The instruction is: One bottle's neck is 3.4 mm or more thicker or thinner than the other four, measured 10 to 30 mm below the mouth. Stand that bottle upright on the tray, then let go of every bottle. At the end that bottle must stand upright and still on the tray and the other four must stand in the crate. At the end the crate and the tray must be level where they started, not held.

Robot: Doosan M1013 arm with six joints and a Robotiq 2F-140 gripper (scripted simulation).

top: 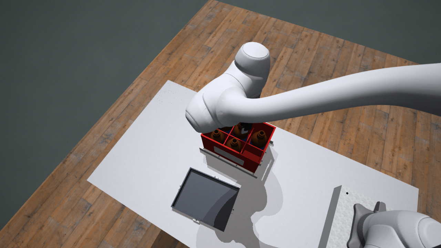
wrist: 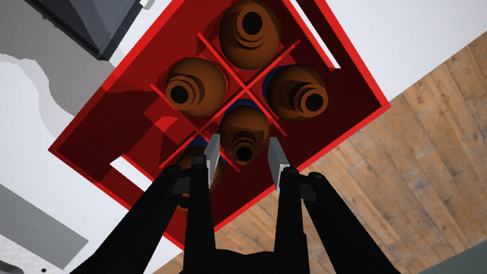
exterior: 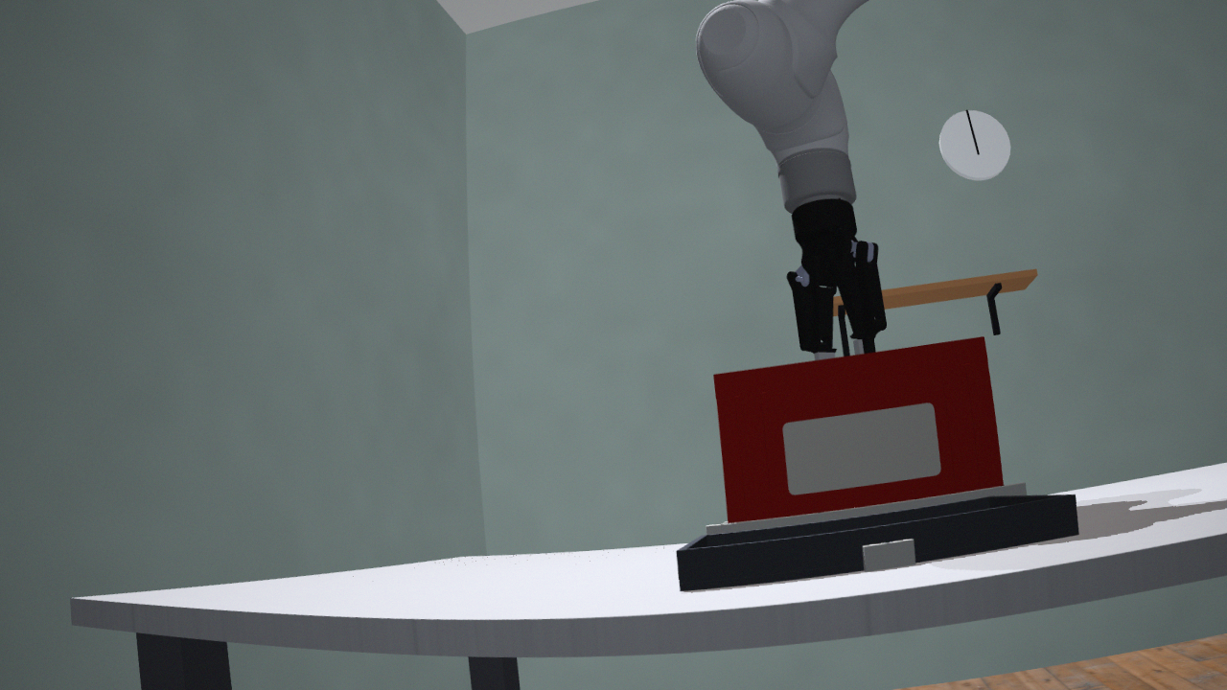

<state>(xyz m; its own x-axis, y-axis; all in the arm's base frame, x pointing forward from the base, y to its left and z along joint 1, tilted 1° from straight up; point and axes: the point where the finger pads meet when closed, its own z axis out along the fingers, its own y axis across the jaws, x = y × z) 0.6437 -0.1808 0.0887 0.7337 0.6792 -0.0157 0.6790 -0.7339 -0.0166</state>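
Observation:
The red crate (top: pixel 208 144) (exterior: pixel 746 446) (wrist: pixel 354 53) holds five brown bottles, all standing in compartments. The dark tray (top: pixel 197 194) (exterior: pixel 772 559) (wrist: pixel 72 19) has no bottle on it. My gripper (exterior: pixel 842 350) (wrist: pixel 243 146) points down into the crate, partly open. Its pads stand on either side of the neck of the middle bottle (wrist: pixel 244 127) in the far row, with visible gaps. Around it are a second bottle (top: pixel 260 140) (wrist: pixel 183 202), partly behind a finger, a third bottle (top: pixel 234 144) (wrist: pixel 207 87) and others (top: pixel 217 136) (wrist: pixel 262 49) (wrist: pixel 289 95). Neck widths are hard to compare.
The near-row end compartment (top: pixel 254 151) of the crate is empty. Red dividers and tall walls surround the fingers. Pale rails (top: pixel 228 163) (exterior: pixel 867 509) border the crate. The arm (top: pixel 277 104) passes over the crate and hides part of it. The robot base (top: pixel 397 229) stands at the lower right.

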